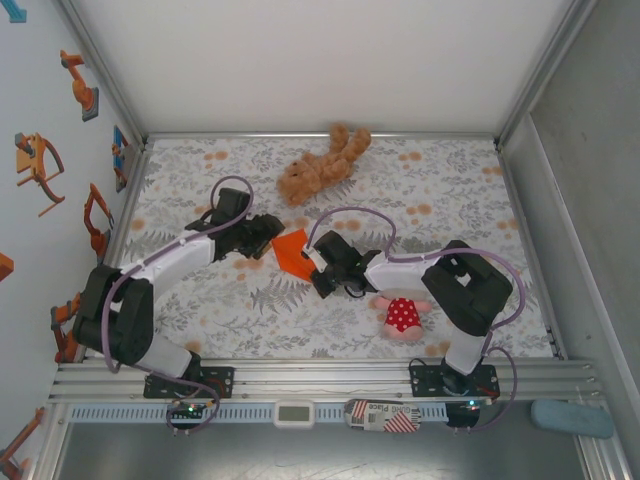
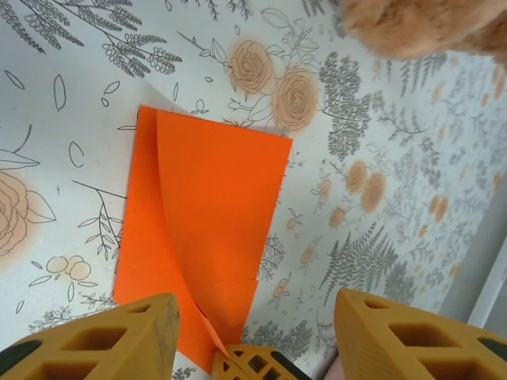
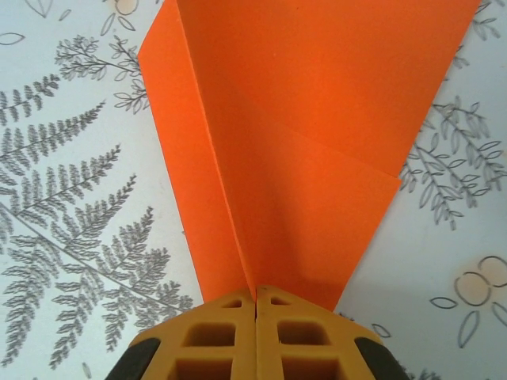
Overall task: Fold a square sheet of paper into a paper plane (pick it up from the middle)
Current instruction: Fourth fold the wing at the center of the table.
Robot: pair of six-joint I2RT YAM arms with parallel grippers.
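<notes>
Right gripper [image 3: 256, 294] pressed together, pinching the narrow tapered end of the orange paper [image 3: 301, 119]; the paper widens straight ahead of its fingers, centre crease running away along the gripper's own line, over the floral cloth [image 3: 71, 198]. Left gripper [image 2: 255, 309] spread, holding nothing; the paper lies just ahead of it, tapered end nearest, long axis pointing away. Judgement: both arms are at the paper; right anchors the point, left is free to press the next fold.
</notes>
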